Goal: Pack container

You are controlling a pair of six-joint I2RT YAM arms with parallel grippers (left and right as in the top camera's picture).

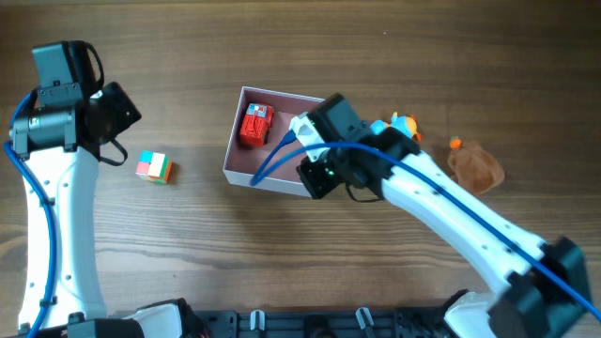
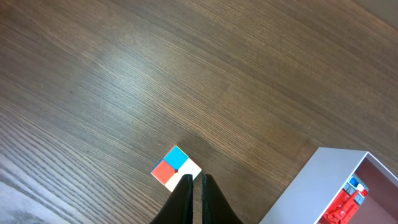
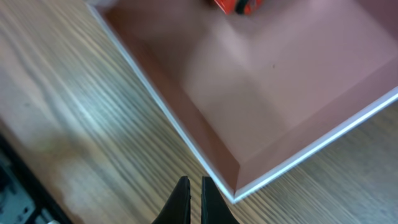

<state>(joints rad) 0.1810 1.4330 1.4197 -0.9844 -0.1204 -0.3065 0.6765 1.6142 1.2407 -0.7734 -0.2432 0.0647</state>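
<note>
The container, a shallow white-walled box with a dusty-pink inside, sits mid-table and holds a red toy. It also shows in the right wrist view, where the red toy lies at the top edge, and in the left wrist view. My right gripper is shut and empty, just outside the box's near corner. A small coloured cube lies left of the box. My left gripper is shut and empty, its tips high above the table.
An orange and blue toy lies right of the box, partly behind the right arm. A brown soft item with a small orange piece lies farther right. The table's front edge carries a black rail.
</note>
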